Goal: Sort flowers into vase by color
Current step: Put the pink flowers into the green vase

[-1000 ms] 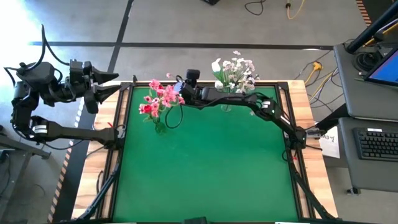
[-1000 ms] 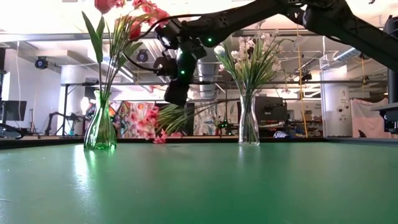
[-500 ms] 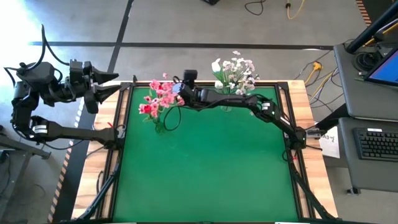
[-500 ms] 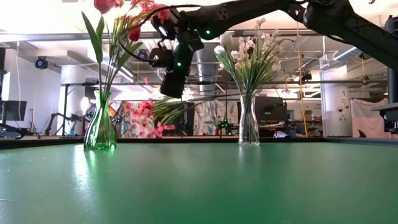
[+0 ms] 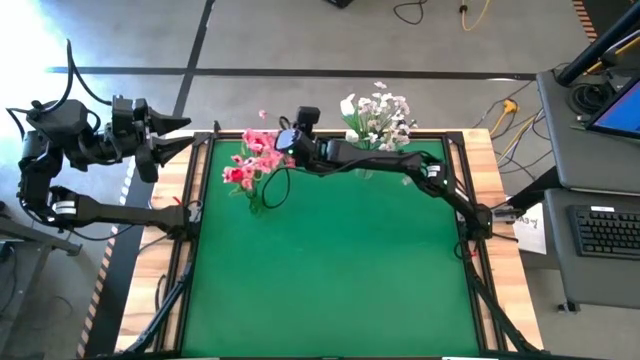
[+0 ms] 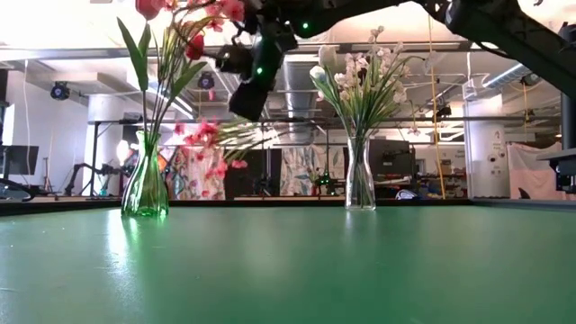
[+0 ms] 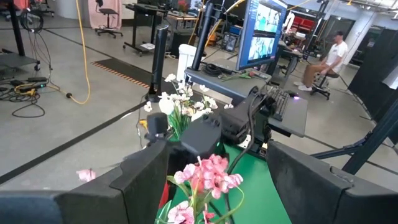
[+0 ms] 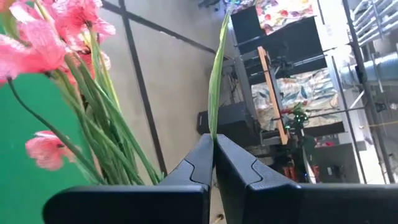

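Now clamped shut on the thin green stem (image 8: 216,74) of a pink flower (image 6: 205,144): right gripper (image 8: 214,142), hanging well above the green vase (image 6: 146,184) and a little off to the side nearer the clear vase of white flowers (image 6: 359,180). Blossom cluster drooping below the pinch, just beside the green vase at about neck height, not yet in it. Spread open and idle, well away from the green vase, off the table's edge: left gripper (image 5: 180,137).

Likely trouble from here:
- Lying more sideways than upright, so hard to thread into the green vase's narrow mouth; easy to miss the rim and drop the flower onto the green mat (image 5: 330,270).
- Already crowded with pink and red blooms (image 6: 193,27) above the green vase; risk of snagging those stems, dragging one out or tipping the vase.
- Pinched only at a thin stem, so free to swivel or slip in the grip during a quick swing.

Against a second ago: lifted clearly higher above the green vase, with the blossoms raised from near mat level up to its neck and carried closer to it. No change in the left gripper or in either vase.
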Action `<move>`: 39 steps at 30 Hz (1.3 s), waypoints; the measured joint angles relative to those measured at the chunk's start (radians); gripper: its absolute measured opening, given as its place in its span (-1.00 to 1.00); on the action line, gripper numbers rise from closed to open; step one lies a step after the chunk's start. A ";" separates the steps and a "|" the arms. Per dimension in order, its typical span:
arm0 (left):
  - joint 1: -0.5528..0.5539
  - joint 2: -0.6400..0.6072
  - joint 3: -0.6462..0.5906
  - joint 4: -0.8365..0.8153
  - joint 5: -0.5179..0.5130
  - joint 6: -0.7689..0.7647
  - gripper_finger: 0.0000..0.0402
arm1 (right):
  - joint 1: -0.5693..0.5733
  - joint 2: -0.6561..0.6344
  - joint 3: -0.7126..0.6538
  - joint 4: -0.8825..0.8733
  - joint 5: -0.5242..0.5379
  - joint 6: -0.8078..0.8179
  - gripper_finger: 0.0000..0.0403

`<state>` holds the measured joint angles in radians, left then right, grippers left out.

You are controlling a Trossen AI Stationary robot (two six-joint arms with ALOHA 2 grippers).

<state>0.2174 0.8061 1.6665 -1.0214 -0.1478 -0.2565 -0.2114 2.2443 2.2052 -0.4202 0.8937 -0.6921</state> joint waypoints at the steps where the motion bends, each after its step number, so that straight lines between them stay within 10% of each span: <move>1: 0.000 0.000 0.000 0.000 0.000 0.000 0.29 | 0.000 -0.006 0.000 -0.002 0.000 0.003 -0.96; 39: 0.000 0.000 0.000 0.000 0.000 0.008 0.29 | -0.034 -0.255 0.000 0.132 -0.097 0.310 -0.96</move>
<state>0.2176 0.8059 1.6665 -1.0217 -0.1474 -0.2489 -0.2457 1.9891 2.2051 -0.2880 0.7963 -0.3818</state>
